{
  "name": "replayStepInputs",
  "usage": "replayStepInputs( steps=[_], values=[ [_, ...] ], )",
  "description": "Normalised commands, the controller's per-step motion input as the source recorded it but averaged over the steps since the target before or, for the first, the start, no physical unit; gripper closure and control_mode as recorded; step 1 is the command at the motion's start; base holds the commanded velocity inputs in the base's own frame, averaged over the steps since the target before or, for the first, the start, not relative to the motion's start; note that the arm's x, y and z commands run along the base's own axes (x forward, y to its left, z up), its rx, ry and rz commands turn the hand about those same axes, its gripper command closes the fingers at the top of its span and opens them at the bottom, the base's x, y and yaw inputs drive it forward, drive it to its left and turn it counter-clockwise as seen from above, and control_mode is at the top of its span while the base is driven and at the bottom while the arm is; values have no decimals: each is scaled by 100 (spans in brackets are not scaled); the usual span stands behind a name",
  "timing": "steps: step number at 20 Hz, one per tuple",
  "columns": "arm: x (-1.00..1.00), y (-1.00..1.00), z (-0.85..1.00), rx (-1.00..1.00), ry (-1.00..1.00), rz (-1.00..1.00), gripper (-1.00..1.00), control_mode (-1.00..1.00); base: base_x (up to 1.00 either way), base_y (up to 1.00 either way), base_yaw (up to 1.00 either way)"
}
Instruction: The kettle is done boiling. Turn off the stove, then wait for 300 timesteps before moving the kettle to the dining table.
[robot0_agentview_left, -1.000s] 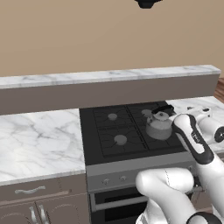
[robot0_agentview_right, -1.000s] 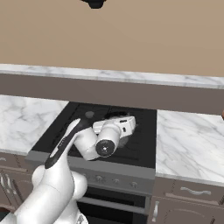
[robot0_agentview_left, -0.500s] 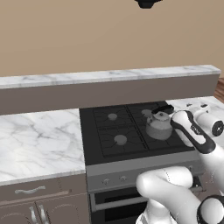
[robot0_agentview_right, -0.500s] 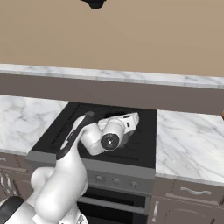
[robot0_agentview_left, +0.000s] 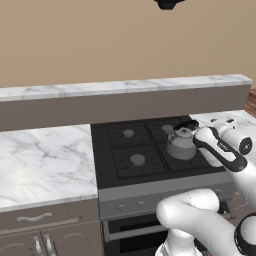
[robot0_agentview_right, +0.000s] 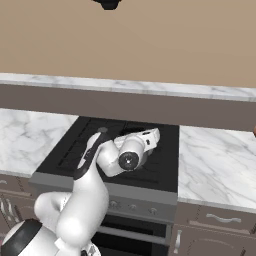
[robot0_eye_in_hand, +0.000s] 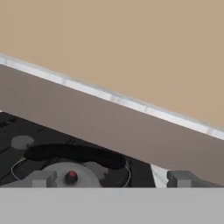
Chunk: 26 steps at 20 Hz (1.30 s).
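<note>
The kettle, a small squat grey metal vessel with a black arched handle and a knobbed lid, sits on the right-hand side of the stove, over a burner grate toward the right front of the black cooktop. From the hand camera, the kettle lies ahead of the hand and lower: its rounded lid with a small red-tipped knob and its black handle cross the lower part of the picture, and the two finger tips stand wide apart on either side of it, one at lower left and one at lower right. The gripper is thus released, its jaws spread to full width and closed on nothing, held back from the kettle's handle. In the left base view the white forearm reaches in from the right and ends beside the kettle; in the right base view the arm's wrist covers the right half of the stove and hides the kettle. The steel front panel with small knobs runs below the cooktop. A marble countertop flanks the stove on the left and another section on the right. Behind it stands a raised marble ledge on a brown wall.
</note>
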Motion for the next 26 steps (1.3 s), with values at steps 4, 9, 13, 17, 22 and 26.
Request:
replayStepInputs(
  steps=[4, 9, 13, 17, 22, 26],
  values=[
    [7, -4, -15, -2, 2, 2, -100, -100, 0, 0, 0],
    [12, -3, -2, -2, 2, 1, -100, -100, 0, 0, 0],
    [13, -1, -1, -4, 3, 1, -100, -100, 0, 0, 0],
    [13, 0, -5, -4, 4, 0, -100, -100, 0, 0, 0],
    [11, 0, -4, -3, 3, 0, -100, -100, 0, 0, 0],
    [10, 0, -3, -2, 3, 0, -100, -100, 0, 0, 0]
  ],
)
